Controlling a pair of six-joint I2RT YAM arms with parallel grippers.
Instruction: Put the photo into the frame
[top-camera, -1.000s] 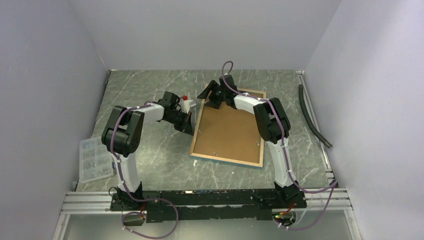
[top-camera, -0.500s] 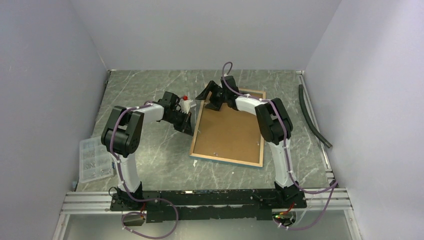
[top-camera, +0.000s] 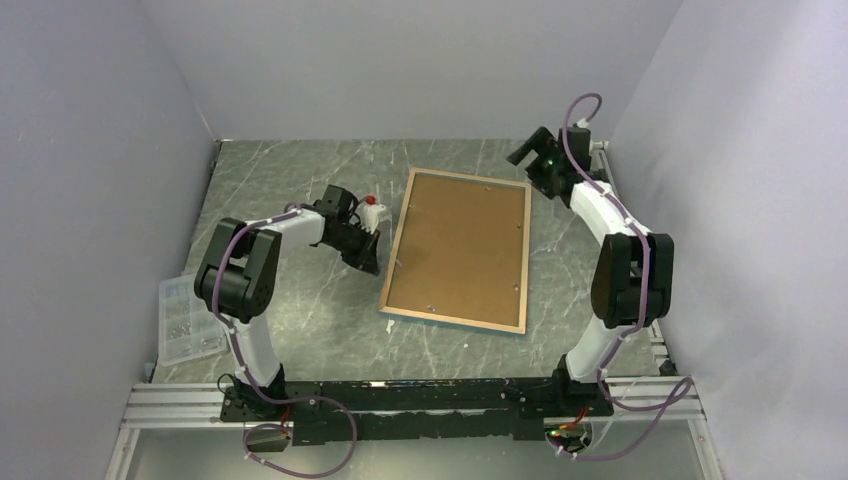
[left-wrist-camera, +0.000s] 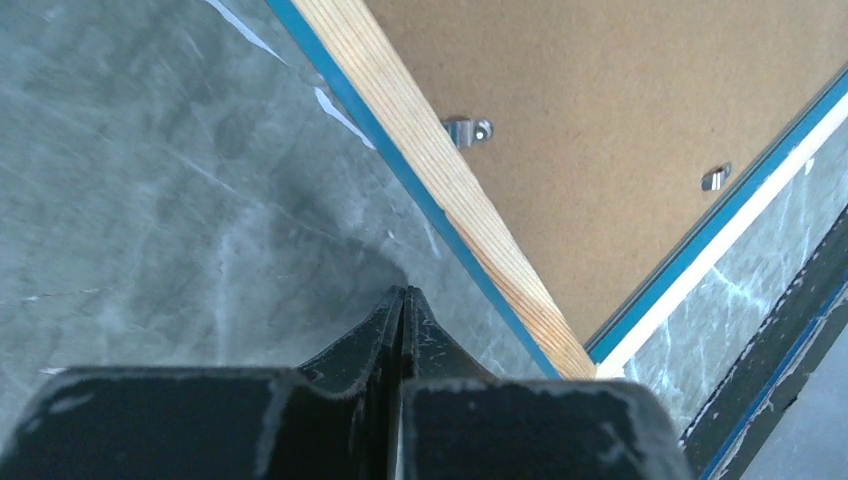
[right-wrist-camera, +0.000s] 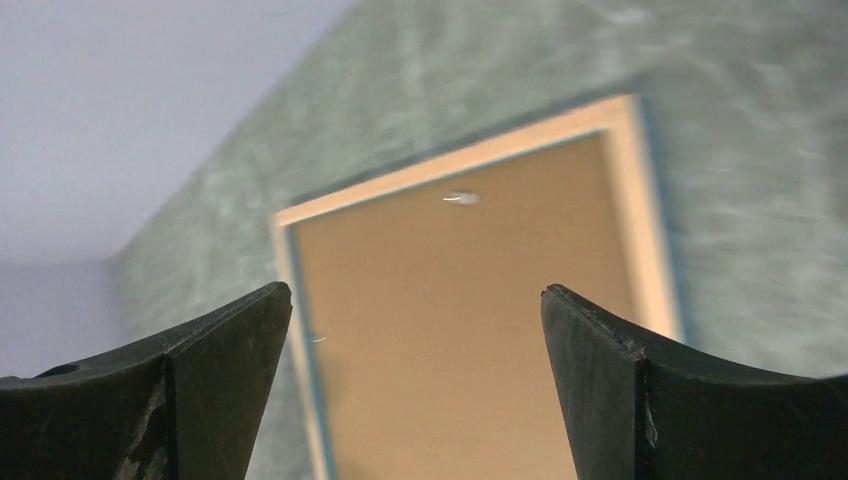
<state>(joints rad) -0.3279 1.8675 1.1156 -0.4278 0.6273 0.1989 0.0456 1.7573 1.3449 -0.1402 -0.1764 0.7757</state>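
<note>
the frame (top-camera: 452, 320) lay face down in the middle of the tabletop, wood back edges up, its long sides running from the near edge toward the far edge. the brown backing panel (top-camera: 460, 245) sat inside it. the photo was not visible in any view; whether it lay beneath the panel could not be told. the left gripper (left-wrist-camera: 402, 305), fingers pressed together and holding nothing, hung low over the bare tabletop just beside the frame's left long side. the right gripper (right-wrist-camera: 415, 292), fingers spread wide and empty, hovered high near the far right corner of the tabletop, well apart from the frame. a small metal clip (left-wrist-camera: 468, 129) lay on the panel just inside the wood edge. judgement: the step in hand concerned the panel and its clips, either fastening or release; which one could not be settled. the next move would call for the left arm's pressed tip to reach over the wood edge and turn that clip without shifting the frame.
</note>
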